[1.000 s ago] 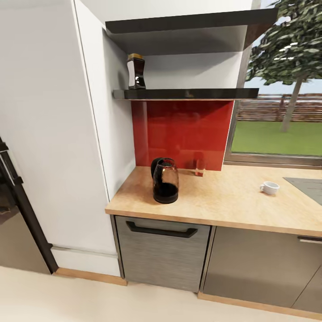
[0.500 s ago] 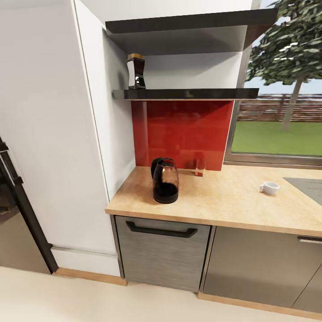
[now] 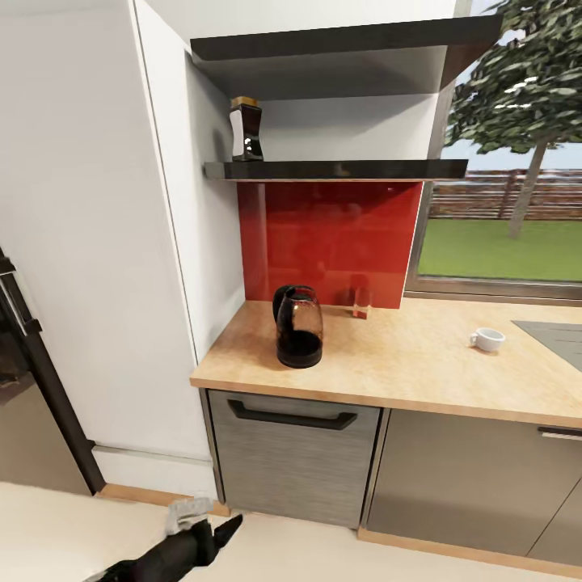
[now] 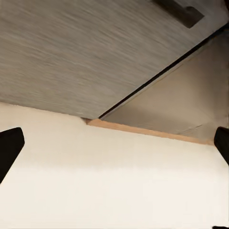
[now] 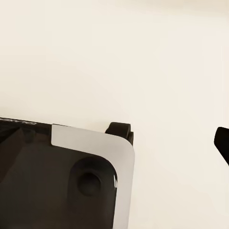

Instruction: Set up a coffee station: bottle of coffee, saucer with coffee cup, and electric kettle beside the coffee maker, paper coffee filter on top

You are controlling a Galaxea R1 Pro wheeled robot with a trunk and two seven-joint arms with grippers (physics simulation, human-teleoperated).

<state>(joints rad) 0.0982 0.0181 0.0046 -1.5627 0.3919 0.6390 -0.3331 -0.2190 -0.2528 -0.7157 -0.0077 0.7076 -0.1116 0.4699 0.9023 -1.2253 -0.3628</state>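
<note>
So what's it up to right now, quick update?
Left pincer open, low by the floor. Bottle of coffee on the kitchen shelf. Electric kettle directly below.

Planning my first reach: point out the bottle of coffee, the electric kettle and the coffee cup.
bottle of coffee (image 3: 246, 133), head view, dark body.
electric kettle (image 3: 300, 330), head view, glass body.
coffee cup (image 3: 488, 339), head view, white bowl.

Head view high, facing kitchen countertop (image 3: 420, 368).
</note>
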